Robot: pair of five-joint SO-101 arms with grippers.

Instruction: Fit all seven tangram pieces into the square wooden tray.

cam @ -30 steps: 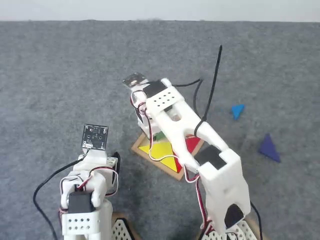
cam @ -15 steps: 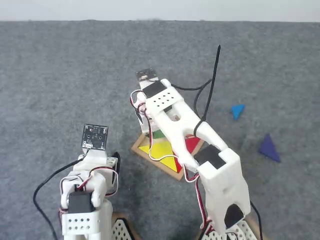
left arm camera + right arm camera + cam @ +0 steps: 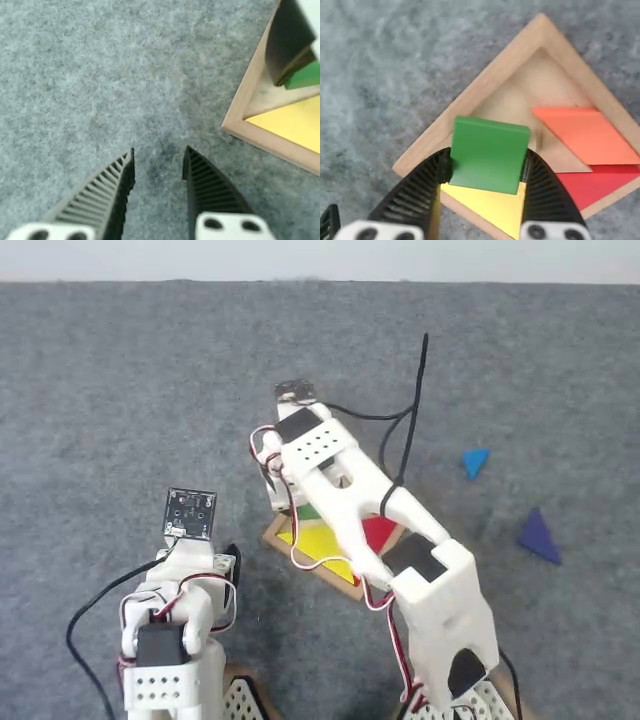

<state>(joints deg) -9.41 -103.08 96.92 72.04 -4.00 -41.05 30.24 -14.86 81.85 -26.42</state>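
Shifting slightly leftward since the previous frame, right end effector (image 3: 487, 161) clamps a smooth green square (image 3: 490, 150) over the wooden tray (image 3: 487, 80); left end effector (image 3: 157, 160) gapes empty above the grey felt table (image 3: 75, 75).

One wooden tray (image 3: 485, 82), six tangram pieces: green (image 3: 490, 155), yellow (image 3: 492, 207), orange (image 3: 585, 135), red (image 3: 602, 185), blue (image 3: 476, 461), purple (image 3: 538, 536), two arms (image 3: 170, 640) (image 3: 350, 490)

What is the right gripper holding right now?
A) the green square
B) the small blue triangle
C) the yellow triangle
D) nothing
A: in the right wrist view, the right gripper has its fingers closed on either side of the green square, holding it over the wooden tray.
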